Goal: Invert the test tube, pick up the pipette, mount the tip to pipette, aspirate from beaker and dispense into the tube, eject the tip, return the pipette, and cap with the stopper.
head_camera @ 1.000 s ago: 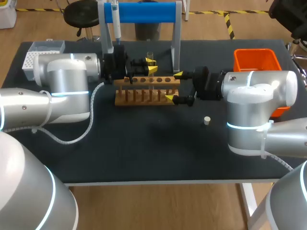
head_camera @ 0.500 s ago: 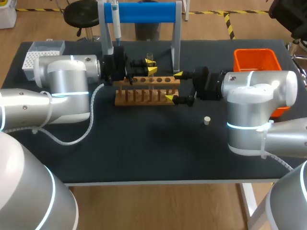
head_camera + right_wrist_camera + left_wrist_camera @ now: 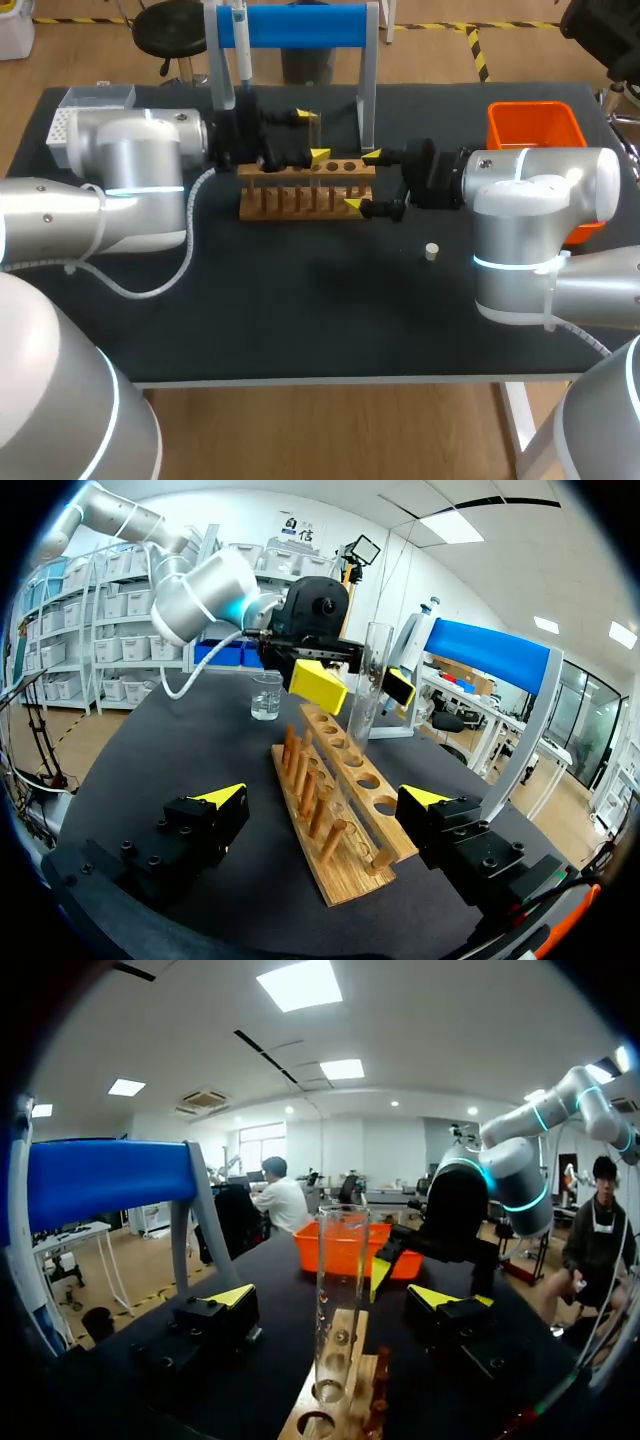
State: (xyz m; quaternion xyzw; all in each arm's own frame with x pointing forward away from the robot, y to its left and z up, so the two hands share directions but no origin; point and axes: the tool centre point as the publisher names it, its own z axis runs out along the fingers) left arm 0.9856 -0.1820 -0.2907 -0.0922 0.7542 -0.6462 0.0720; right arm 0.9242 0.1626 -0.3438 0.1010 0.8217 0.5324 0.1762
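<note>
Nearest on the dark counter (image 3: 300,320) lies the small white stopper (image 3: 431,251), alone, in front of the right arm. Behind it stands the wooden rack (image 3: 300,195), with pegs in its near row and holes in its far row.

The right gripper (image 3: 362,180) comes in from the right, and the rack's right end is between its fingers. The fingers are spread wide and, in the right wrist view, there is a gap to the wood on each side, so it holds nothing.

The test tube (image 3: 340,1290) stands upright in a hole near the rack's middle. The left gripper (image 3: 313,136) has one finger on each side of the tube, but both are apart from the glass (the left wrist view shows this clearly), so this gripper is also open.

To the left of the rack, the glass beaker (image 3: 266,695) stands on the counter near the left arm. The pipette (image 3: 241,45) hangs on the stand with the blue bar (image 3: 300,25). At the far left is the white tip box (image 3: 85,105), partly hidden by the left arm, and at the far right is the orange bin (image 3: 535,125).
</note>
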